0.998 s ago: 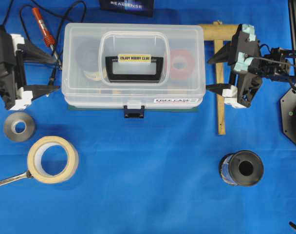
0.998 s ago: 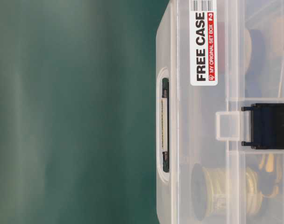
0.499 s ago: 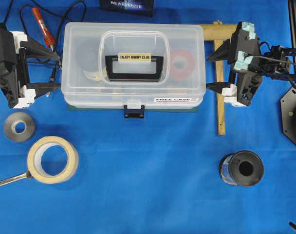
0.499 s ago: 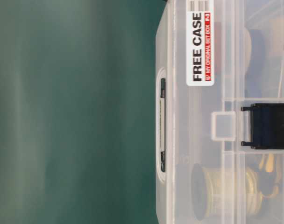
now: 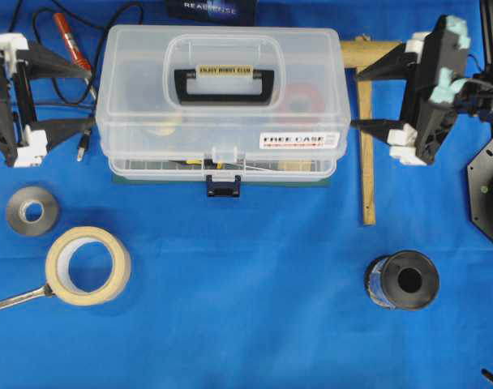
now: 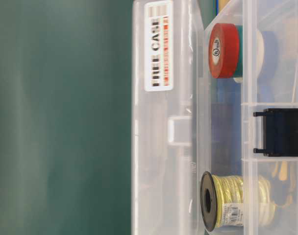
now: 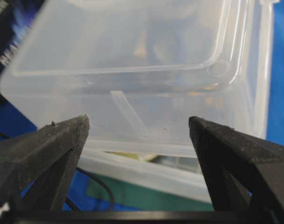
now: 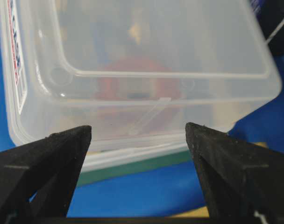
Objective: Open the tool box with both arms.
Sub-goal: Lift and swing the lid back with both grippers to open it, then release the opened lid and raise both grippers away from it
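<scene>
Overhead view: the tool box [image 5: 218, 97], a clear plastic case, sits at the upper centre of the blue counter [image 5: 246, 284], its lid raised slightly off the base along the front edge above the dark blue latch [image 5: 222, 186]. The left gripper [image 5: 78, 99] stands just beside the box's left end and the right gripper [image 5: 370, 98] just beside its right end; both have their fingers spread wide and together hold up the lid between them. Table-level view: a red tape roll [image 6: 223, 50] and a wire spool [image 6: 222, 200] lie inside the box, visible under the lifted lid.
</scene>
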`<state>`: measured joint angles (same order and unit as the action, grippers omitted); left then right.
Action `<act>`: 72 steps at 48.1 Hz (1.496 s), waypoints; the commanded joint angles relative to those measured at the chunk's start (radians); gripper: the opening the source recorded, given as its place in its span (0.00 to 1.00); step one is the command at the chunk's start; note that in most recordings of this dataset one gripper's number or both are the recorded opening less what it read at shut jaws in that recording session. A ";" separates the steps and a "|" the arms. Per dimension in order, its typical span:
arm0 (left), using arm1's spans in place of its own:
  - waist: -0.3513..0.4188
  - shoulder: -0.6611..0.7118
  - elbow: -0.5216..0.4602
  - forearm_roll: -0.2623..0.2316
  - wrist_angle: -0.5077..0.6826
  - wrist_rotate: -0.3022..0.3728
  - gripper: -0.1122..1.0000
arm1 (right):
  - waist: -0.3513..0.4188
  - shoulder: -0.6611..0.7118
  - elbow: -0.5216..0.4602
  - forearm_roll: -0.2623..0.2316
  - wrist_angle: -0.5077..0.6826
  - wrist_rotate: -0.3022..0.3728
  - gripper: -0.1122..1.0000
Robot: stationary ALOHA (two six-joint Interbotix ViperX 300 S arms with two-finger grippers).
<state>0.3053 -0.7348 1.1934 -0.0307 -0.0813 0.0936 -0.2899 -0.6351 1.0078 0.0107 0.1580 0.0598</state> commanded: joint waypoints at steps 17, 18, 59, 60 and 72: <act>0.103 0.032 -0.048 -0.002 -0.153 0.060 0.89 | -0.095 -0.017 -0.057 0.002 -0.112 0.003 0.85; 0.106 0.037 -0.049 -0.002 -0.158 0.064 0.89 | -0.101 -0.015 -0.058 0.002 -0.114 0.003 0.85; 0.296 0.298 -0.186 -0.005 -0.245 0.081 0.89 | -0.327 0.146 -0.126 0.002 -0.178 0.005 0.85; 0.301 0.304 -0.190 -0.005 -0.242 0.080 0.89 | -0.331 0.156 -0.130 0.002 -0.178 0.005 0.85; 0.342 0.334 -0.213 -0.006 -0.229 0.077 0.89 | -0.387 0.265 -0.186 0.002 -0.173 0.005 0.85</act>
<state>0.6719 -0.4019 1.0293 -0.0430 -0.3037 0.1733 -0.6934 -0.4157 0.8575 0.0107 -0.0107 0.0629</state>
